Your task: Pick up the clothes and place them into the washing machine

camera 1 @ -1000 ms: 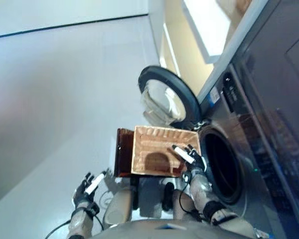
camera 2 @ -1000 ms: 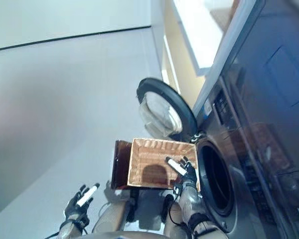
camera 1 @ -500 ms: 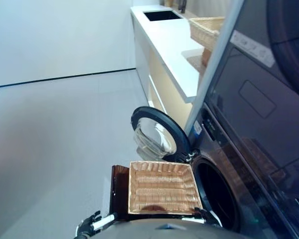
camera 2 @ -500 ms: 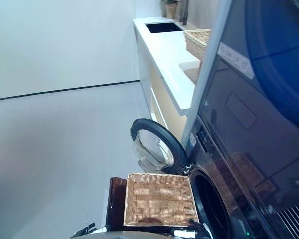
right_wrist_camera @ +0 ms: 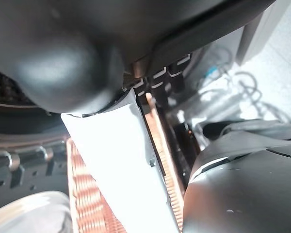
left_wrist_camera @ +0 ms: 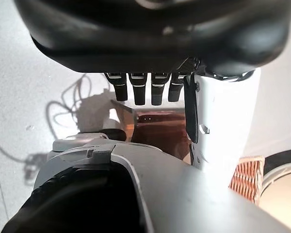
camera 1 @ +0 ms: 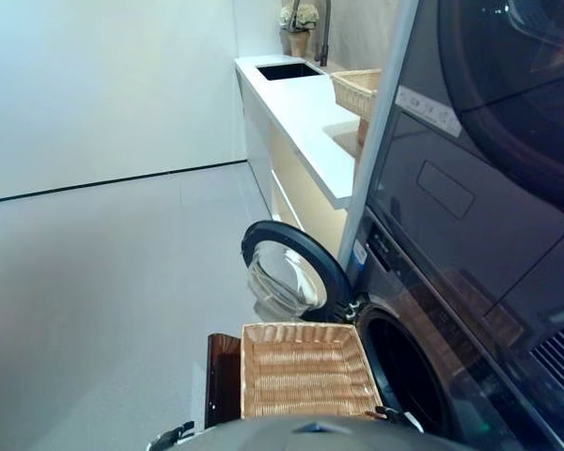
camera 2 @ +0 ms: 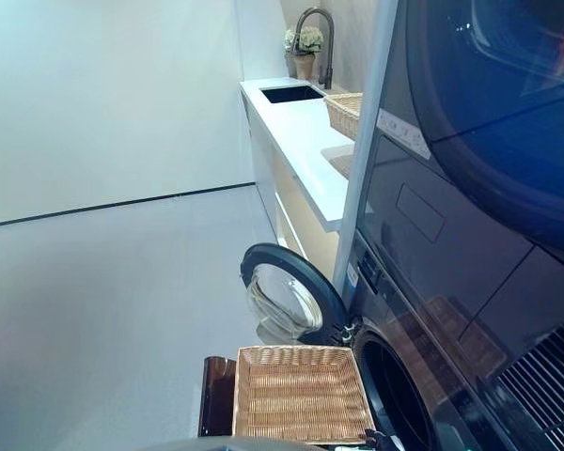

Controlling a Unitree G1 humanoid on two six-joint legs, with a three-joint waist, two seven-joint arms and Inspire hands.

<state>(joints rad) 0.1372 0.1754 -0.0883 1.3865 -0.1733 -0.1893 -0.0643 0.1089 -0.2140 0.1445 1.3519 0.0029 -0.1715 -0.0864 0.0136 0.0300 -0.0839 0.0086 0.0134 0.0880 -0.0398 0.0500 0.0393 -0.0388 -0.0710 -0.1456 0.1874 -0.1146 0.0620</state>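
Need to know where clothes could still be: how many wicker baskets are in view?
2. One rectangular woven wicker basket sits on a dark brown stand beside the open washing machine door, showing no clothes. A second wicker basket sits on the white counter; its inside is hidden.

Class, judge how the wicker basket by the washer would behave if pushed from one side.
The wicker basket looks empty, so probably light. Its woven walls suggest stiffness, not flop. Broad and shallow, it would likely slide rather than tip.

Basket [camera 1: 305,369] sitting on stand [camera 1: 222,378], washing machine [camera 1: 423,376] opening at its 3 o'clock, open door [camera 1: 291,274] at 12, bench [camera 1: 305,113] lying beyond.
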